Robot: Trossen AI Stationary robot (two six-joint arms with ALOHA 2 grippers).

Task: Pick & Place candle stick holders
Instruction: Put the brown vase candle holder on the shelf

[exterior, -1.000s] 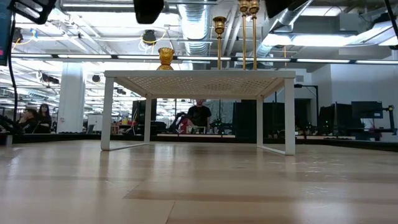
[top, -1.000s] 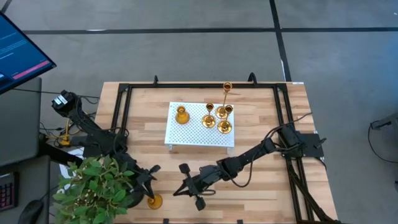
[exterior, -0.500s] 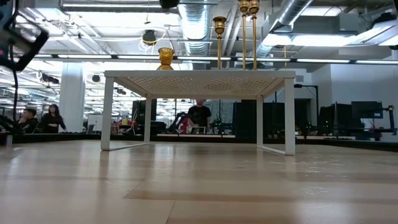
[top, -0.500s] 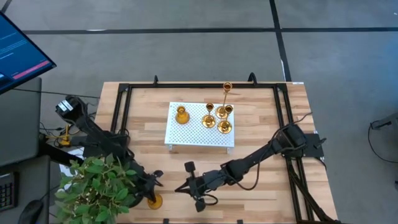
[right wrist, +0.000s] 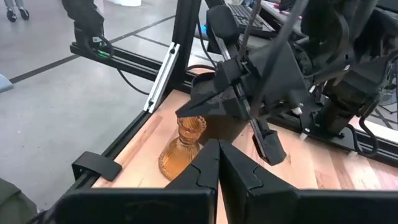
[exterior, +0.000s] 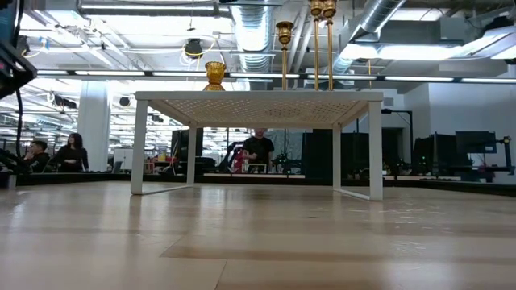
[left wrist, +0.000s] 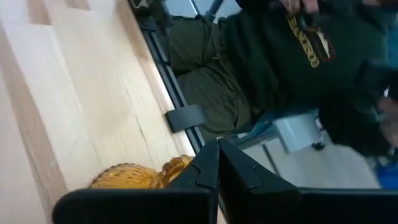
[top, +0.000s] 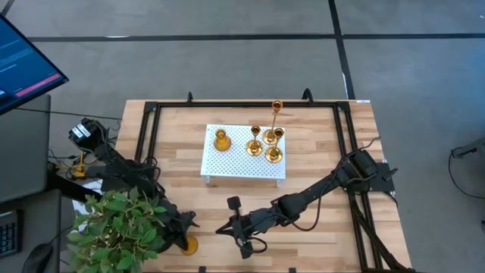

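Observation:
An amber-gold candle stick holder (top: 188, 245) stands upright on its round base at the table's near edge; it also shows in the right wrist view (right wrist: 180, 149) and the left wrist view (left wrist: 134, 177). My left gripper (top: 189, 224) is shut, with its fingertips right at the holder's top cup. My right gripper (top: 221, 229) is shut and empty, just to the holder's right, pointing at it. Several more gold holders (top: 265, 140) stand on the white perforated tray (top: 235, 163), one of them tall (top: 276, 106). They rise above the tray in the low view (exterior: 284, 32). My left gripper's shut fingers (right wrist: 198, 111) come slanting down from the table's left side to the holder's top cup (right wrist: 191, 126). I cannot tell whether they touch it. The holder stands upright on the table.
A leafy potted plant (top: 117, 227) stands at the near left corner and hides part of my left arm. A black frame (top: 151, 121) runs around the table. A person in dark green clothing (left wrist: 249, 68) sits just beyond the near edge.
My left gripper has sunk toward the holder's top and rolled about its own axis, staying shut. My right gripper has risen a little and drifted toward the table's right edge. The holder has kept its place.

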